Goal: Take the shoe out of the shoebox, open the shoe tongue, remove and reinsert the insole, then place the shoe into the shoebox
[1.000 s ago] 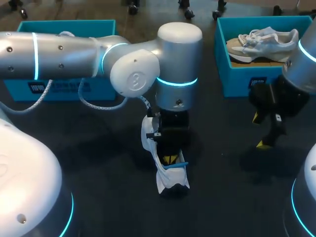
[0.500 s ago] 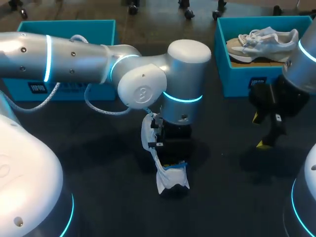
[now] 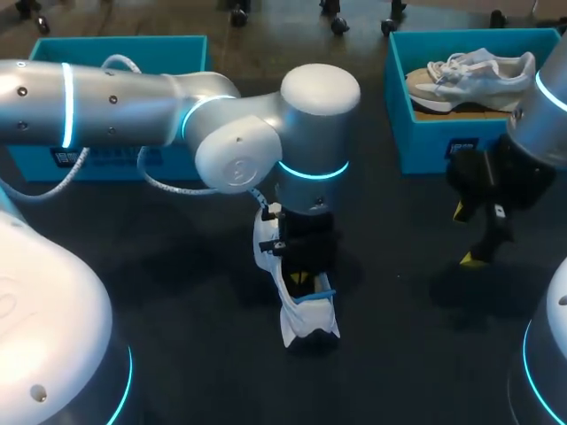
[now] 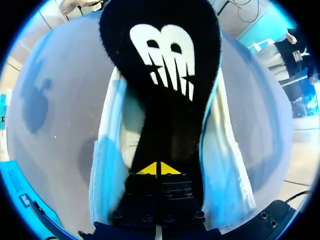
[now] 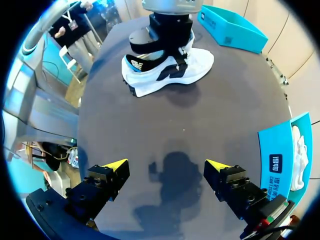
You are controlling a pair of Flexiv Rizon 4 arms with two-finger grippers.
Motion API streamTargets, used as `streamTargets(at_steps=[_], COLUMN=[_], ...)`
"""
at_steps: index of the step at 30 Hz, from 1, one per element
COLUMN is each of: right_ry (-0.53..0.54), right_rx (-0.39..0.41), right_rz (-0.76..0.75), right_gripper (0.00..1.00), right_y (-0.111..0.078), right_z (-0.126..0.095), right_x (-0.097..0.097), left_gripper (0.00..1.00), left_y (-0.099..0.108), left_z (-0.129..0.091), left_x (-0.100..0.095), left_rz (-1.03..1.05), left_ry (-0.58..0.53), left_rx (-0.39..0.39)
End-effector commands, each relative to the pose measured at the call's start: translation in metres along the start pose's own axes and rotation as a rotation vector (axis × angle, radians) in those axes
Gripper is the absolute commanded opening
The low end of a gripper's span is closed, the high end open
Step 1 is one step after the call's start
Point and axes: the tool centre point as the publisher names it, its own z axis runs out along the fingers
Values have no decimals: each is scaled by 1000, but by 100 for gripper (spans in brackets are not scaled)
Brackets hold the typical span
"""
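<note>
Table: dark top [image 3: 399, 345]; you have one teal shoebox [image 3: 35, 164] far left and another teal shoebox [image 3: 425, 150] far right, the latter holding a pale sneaker [image 3: 478, 75].
Shoe: your white shoe [image 3: 312, 329] stands mid-table.
Left hand: the left hand [image 4: 159, 169] is down in the shoe's opening, clenched, its tips together at the end of the black insole [image 4: 165, 100].
Right hand: your right hand [image 5: 166, 164] is released, spread above bare table at the right.

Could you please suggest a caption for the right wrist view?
Open right gripper above the table, white shoe ahead with the left gripper in it.
</note>
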Motion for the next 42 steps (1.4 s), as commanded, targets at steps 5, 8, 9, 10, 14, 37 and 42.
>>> streamTargets(at_steps=[5, 8, 9, 10, 14, 37, 42], right_ry=[0, 0, 0, 0, 0, 0, 0], right_rx=[2, 2, 2, 2, 2, 2, 2], right_rz=[-1, -1, -1, -1, -1, -1, -1], right_gripper=[100, 100, 100, 100, 100, 100, 100], right_y=[0, 0, 0, 0, 0, 0, 0], right_z=[1, 1, 1, 1, 1, 1, 1], right_x=[0, 0, 0, 0, 0, 0, 0], left_gripper=[0, 0, 0, 0, 0, 0, 0], left_y=[-26, -40, -43, -45, -54, -28, -2], left_z=[-33, -42, -43, -42, -37, 38, 25], left_x=[12, 9, 9, 9, 13, 15, 16], left_rz=[62, 89, 98, 92, 108, 21, -21], left_ry=[2, 35, 49, 59, 92, 38, 15], left_rx=[116, 151, 164, 157, 181, 81, 0])
